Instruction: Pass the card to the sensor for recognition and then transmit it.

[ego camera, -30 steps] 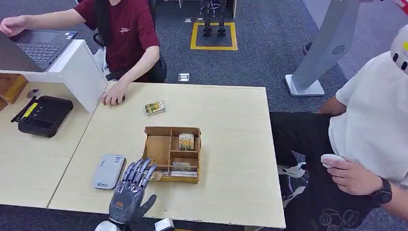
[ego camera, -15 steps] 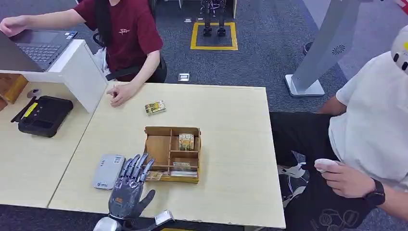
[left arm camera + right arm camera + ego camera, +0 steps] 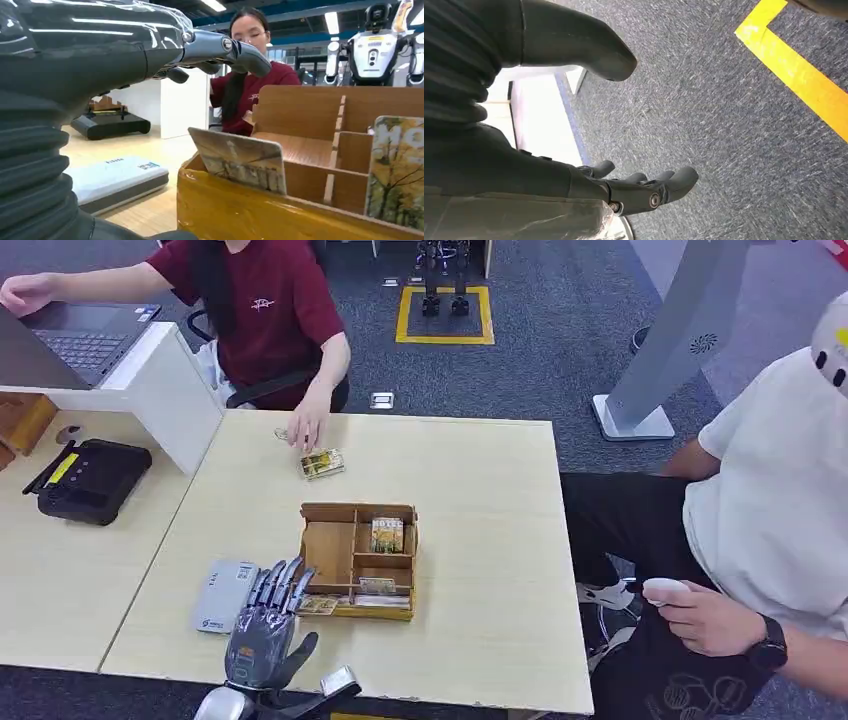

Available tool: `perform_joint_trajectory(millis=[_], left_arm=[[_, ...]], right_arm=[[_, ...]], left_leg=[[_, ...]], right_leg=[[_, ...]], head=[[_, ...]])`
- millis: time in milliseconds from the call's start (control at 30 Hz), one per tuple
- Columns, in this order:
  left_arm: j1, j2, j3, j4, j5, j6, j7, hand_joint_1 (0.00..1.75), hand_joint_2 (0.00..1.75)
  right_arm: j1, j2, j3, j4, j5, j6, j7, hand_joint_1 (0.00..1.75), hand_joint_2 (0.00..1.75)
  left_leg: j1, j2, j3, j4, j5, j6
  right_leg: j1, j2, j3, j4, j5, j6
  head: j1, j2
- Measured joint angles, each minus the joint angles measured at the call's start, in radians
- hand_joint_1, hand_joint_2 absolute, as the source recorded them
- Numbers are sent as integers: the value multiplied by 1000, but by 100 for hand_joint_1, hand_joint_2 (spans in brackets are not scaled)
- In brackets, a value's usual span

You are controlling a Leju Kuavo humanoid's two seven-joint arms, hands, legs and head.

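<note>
Two hands and the table items, largest first:

1. Table (image 3: 480, 620), pale wood, under the left hand; a second table adjoins it on the far side of the fingers from the box

2. Person in a dark red shirt (image 3: 265, 310), seated well beyond the fingertips, one hand (image 3: 308, 425) resting on the table just beside a small card pack (image 3: 322, 463)

3. Person in a white shirt (image 3: 770, 510), well off to the thumb side, holding a small white object

4. Wooden box (image 3: 358, 558), open, with compartments, just to the thumb side of the left fingers; one upright card in a middle compartment

5. Black device (image 3: 92, 478) on the adjoining table, well apart from the fingers

6. Left hand (image 3: 265, 625), over the near table edge, fingers extended and slightly apart, holding nothing

7. Right hand (image 3: 624, 187), hanging over blue-grey carpet with a yellow stripe, fingers loosely parted, empty

8. Sensor (image 3: 225, 595), flat grey-white unit, just beside the left fingers on the side away from the thumb

9. Card (image 3: 320, 605), leaning at the box's near corner, just past the left fingertips; whether they touch it cannot be told
</note>
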Motion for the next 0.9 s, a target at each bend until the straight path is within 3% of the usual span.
perform_joint_trajectory(millis=[267, 300, 667, 700, 900], left_arm=[[-6, -13, 13, 37, -5, 0, 3, 5, 175], [-6, -14, 15, 40, -4, 0, 3, 175, 175], [-14, -33, 32, 52, 41, -10, -19, 175, 175], [-15, -34, 33, 52, 41, -10, -21, 168, 175], [-22, -39, 36, 52, 43, -11, -21, 173, 175]], right_arm=[[0, 0, 0, 0, 0, 0, 0, 0, 175], [0, 0, 0, 0, 0, 0, 0, 0, 175], [0, 0, 0, 0, 0, 0, -1, 0, 175], [0, 0, 0, 0, 0, 0, -1, 0, 175], [0, 0, 0, 0, 0, 0, 1, 0, 175]], left_leg=[[0, 0, 0, 0, 0, 0], [0, 0, 0, 0, 0, 0], [0, 0, 0, 0, 0, 0], [0, 0, 0, 0, 0, 0], [0, 0, 0, 0, 0, 0]], right_leg=[[0, 0, 0, 0, 0, 0], [0, 0, 0, 0, 0, 0], [0, 0, 0, 0, 0, 0], [0, 0, 0, 0, 0, 0], [0, 0, 0, 0, 0, 0]], head=[[0, 0], [0, 0], [0, 0], [0, 0], [0, 0]])
